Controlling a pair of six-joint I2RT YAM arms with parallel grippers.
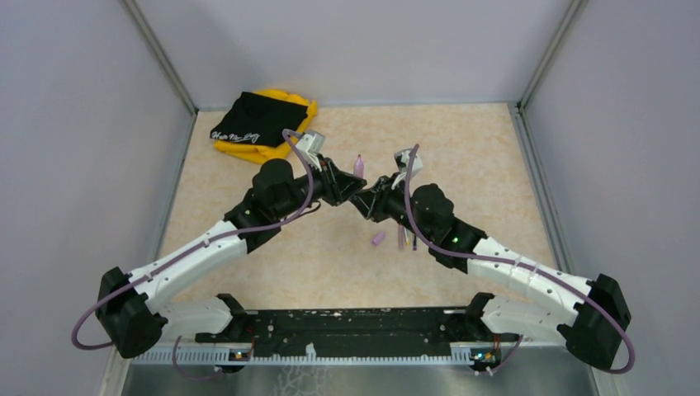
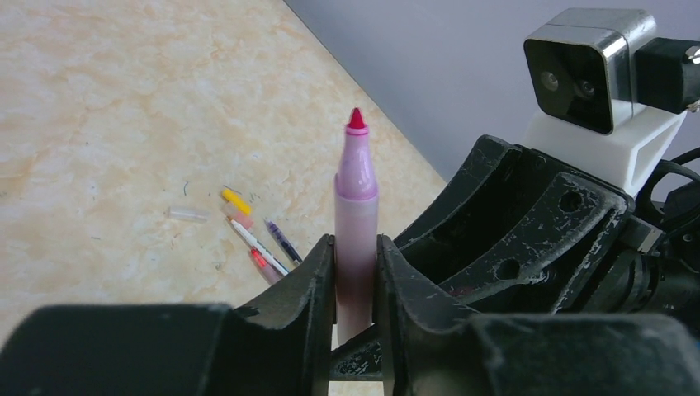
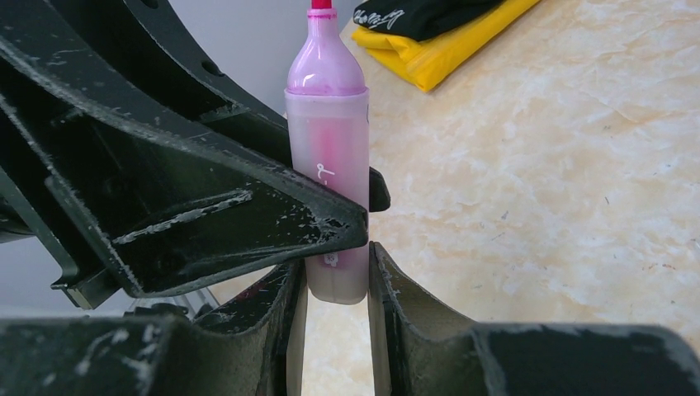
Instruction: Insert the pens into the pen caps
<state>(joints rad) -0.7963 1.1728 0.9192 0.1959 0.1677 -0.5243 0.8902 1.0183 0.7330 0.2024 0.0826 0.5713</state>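
My left gripper (image 2: 356, 247) is shut on a stubby translucent pink marker (image 2: 356, 206), held upright above the table, with a red point at its top and a pink core inside. It also shows in the top view (image 1: 358, 163). My right gripper (image 3: 337, 264) meets the left gripper (image 1: 353, 188) there, and its fingers flank and touch the marker's lower end (image 3: 330, 165). On the table lie the orange-yellow cap (image 2: 235, 200), a white pen (image 2: 258, 246), a dark pen (image 2: 283, 241) and a reddish pen (image 2: 261, 262). The lilac cap (image 1: 378, 239) lies beside the pens (image 1: 401, 238).
A black cloth on a yellow bag (image 1: 262, 124) lies at the table's back left, also in the right wrist view (image 3: 437, 37). A small clear tube (image 2: 188, 214) lies near the pens. Grey walls close in the table on three sides.
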